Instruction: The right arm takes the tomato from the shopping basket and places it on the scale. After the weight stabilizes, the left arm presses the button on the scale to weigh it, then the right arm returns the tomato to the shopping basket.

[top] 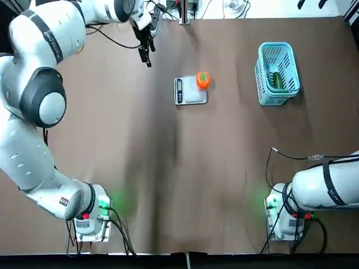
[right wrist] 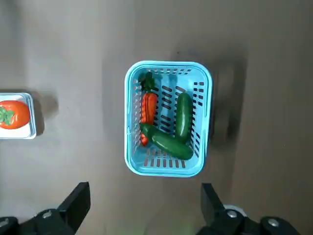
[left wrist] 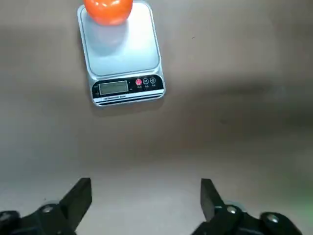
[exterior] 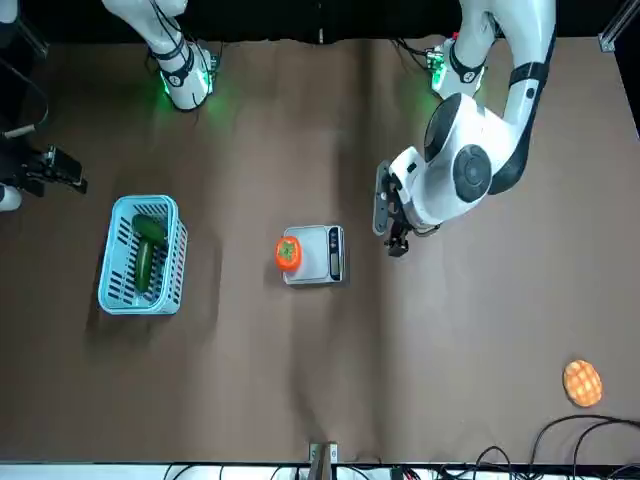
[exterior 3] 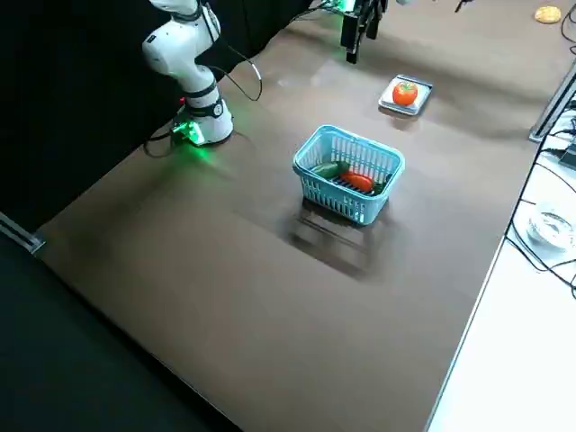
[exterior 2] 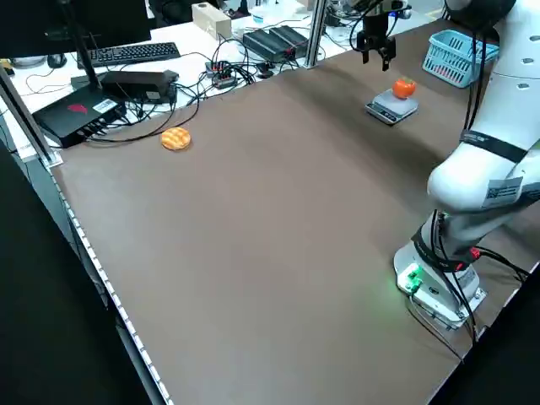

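The round orange-red tomato with its green stem top [exterior: 288, 254] sits on the square silver-grey plate of the small flat kitchen scale [exterior: 320, 262], toward the edge away from the narrow black control strip [left wrist: 128, 89]. Beside the scale, at the robot's left, the left arm's black pincer [top: 147, 56] hangs above the brown table [exterior: 450, 350], its two fingers spread around nothing. Over on the right, the right arm's black pincer [exterior: 68, 170] is also spread and holds nothing; it is beyond the light-blue slatted plastic basket [exterior: 143, 255], which is well apart from the scale. In the basket lie two dark green vegetables [right wrist: 171, 145] and an orange carrot-shaped one [right wrist: 148, 110].

I'd say the placing is done and the button press is in hand. The left pincer next needs to bring its fingers together, line up over the right key and press lightly straight down, without nudging the tomato. After that the right arm can fetch it back.

On the strip are a grey display window [left wrist: 113, 87], one red round button [left wrist: 139, 82] and two pale-ringed ones. There is small print below them, but I can't read it.
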